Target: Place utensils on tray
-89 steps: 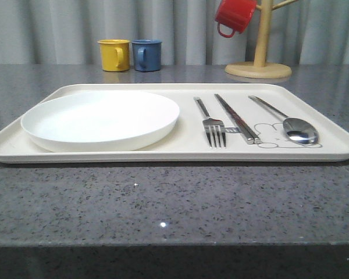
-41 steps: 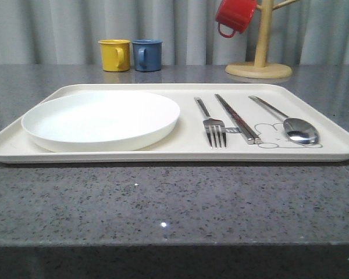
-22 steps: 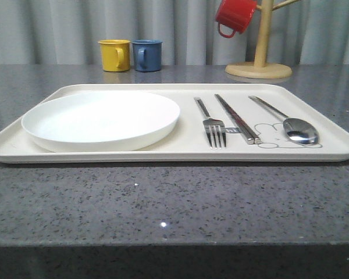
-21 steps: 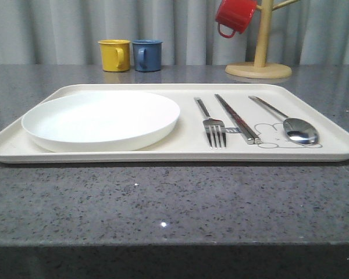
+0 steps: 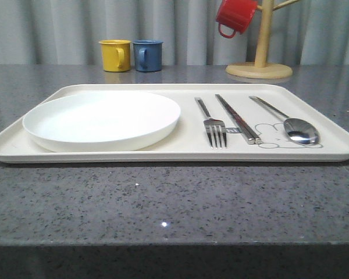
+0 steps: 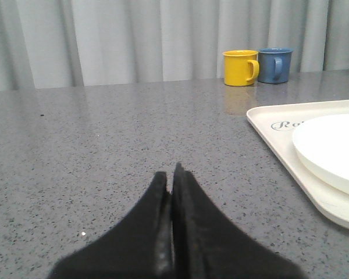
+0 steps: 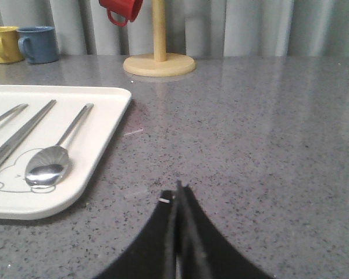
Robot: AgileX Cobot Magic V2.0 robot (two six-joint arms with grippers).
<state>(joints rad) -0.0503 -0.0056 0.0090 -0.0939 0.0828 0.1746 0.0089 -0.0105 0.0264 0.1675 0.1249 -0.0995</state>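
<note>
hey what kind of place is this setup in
Likely a staged kitchen or dining counter: a speckled grey stone worktop, a tray set with cutlery, and a wooden mug tree before grey curtains.

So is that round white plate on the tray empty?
Empty: the round white plate on the cream tray shows a bare surface; the silver fork lies beside it.

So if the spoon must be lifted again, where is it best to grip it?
Probably mid-handle, from above, closing across the handle's width. The spoon lies flat on the tray; its slim straight handle points away and has free space beside it, unlike the wide bowl.
</note>
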